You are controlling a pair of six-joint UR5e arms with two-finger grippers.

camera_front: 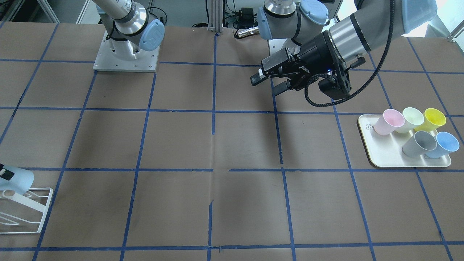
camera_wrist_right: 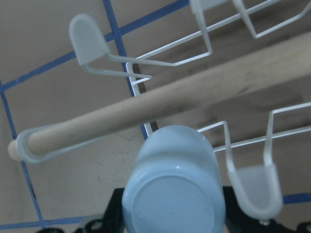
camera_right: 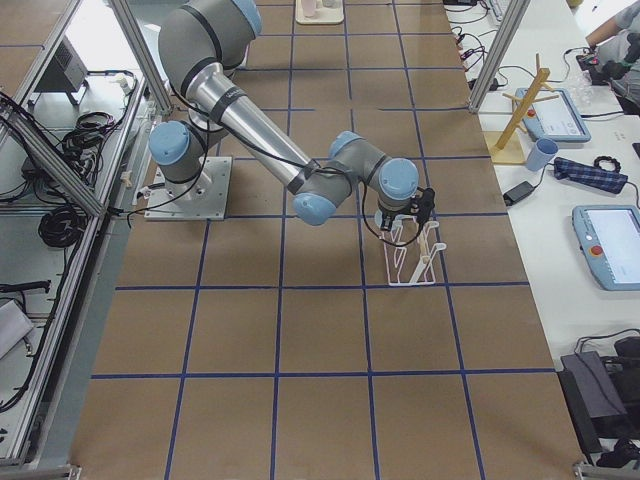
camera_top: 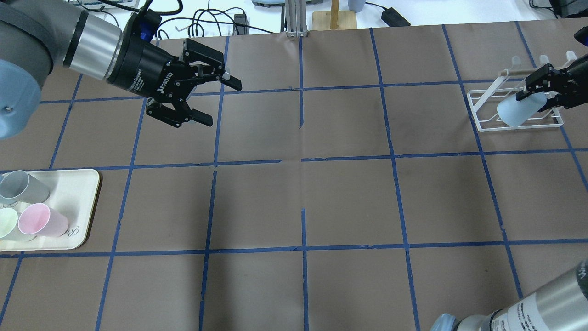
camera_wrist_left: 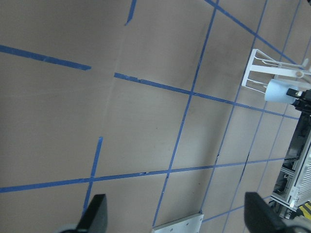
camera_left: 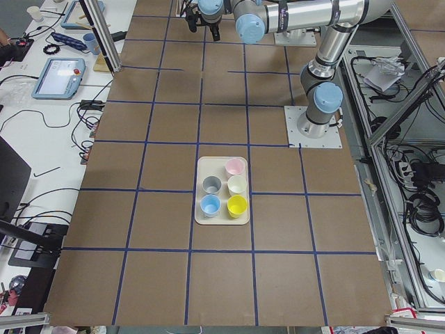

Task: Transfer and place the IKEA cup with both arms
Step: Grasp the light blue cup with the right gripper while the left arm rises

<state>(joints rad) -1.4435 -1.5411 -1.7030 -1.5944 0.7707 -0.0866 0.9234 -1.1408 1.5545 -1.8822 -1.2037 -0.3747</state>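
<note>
My right gripper (camera_top: 535, 99) is closing on the IKEA cup (camera_top: 517, 111), a pale blue tumbler tilted on its side over the white wire rack (camera_top: 487, 124) at the table's right end. In the right wrist view the cup's base (camera_wrist_right: 172, 194) sits between my fingers, close to the rack's wooden rod (camera_wrist_right: 160, 109). The cup also shows at the left edge of the front view (camera_front: 18, 180). My left gripper (camera_top: 221, 103) is open and empty, above the table left of centre, also seen in the front view (camera_front: 266, 86). A second, alike blue cup (camera_front: 444, 145) stands on the tray.
A cream tray (camera_front: 384, 156) at my left end holds pink (camera_front: 388, 122), pale green (camera_front: 411, 119), yellow (camera_front: 432, 119) and grey (camera_front: 420, 143) cups. The right arm's base plate (camera_front: 125, 59) is bolted at the table's back. Blue tape lines grid the brown table.
</note>
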